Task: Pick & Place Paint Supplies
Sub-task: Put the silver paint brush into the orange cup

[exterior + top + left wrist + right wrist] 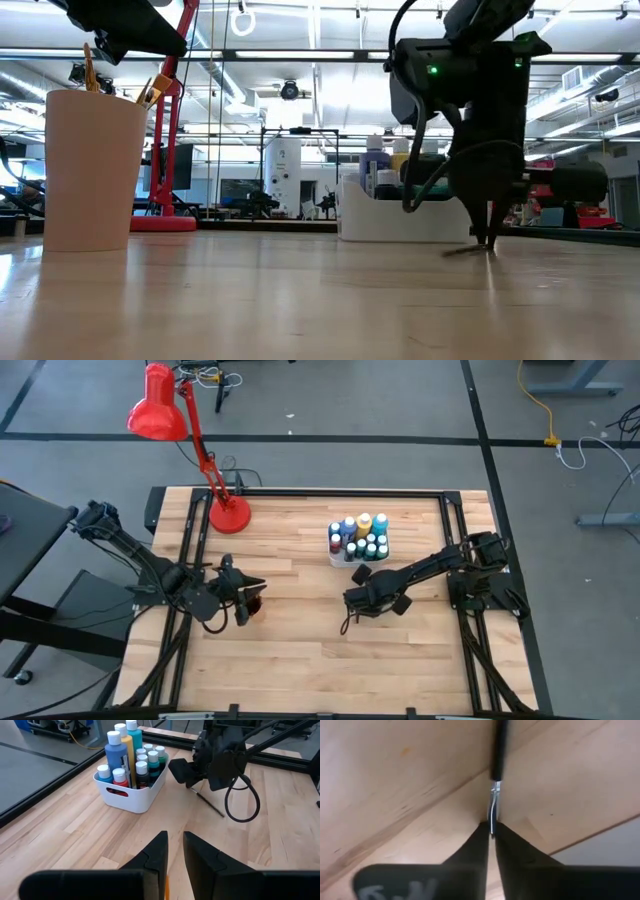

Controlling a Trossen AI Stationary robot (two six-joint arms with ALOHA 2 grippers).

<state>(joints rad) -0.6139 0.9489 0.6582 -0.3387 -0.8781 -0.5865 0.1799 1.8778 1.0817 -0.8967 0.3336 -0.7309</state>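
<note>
Seen from above, the left end effector (243, 600) hangs at about nine o'clock on the wooden worktop (300, 650), over the small pale cup (254, 604), which in the low view shows brush handles poking out of its top; its fingers stand nearly together with only a narrow gap, and nothing can be seen between them. Toward one o'clock sits the white tray (340, 559) packed with upright paint bottles (362, 536), blue, yellow, teal and red, most with white caps. Just below the tray, around three o'clock of the worktop's centre, the right end effector (352, 600) is down at the surface, clenched on the paintbrush (497, 750): the wrist view shows the fingers pinching its silver ferrule, with the thin dark handle running away along the wood. The brush is slim, light and smooth, so it would likely pivot in a pinch this near one end. To do this pick well, I would lift straight up and slowly, check the brush hangs steady, then carry it low toward the cup at nine o'clock, clear of the tray and the waiting arm.
</note>
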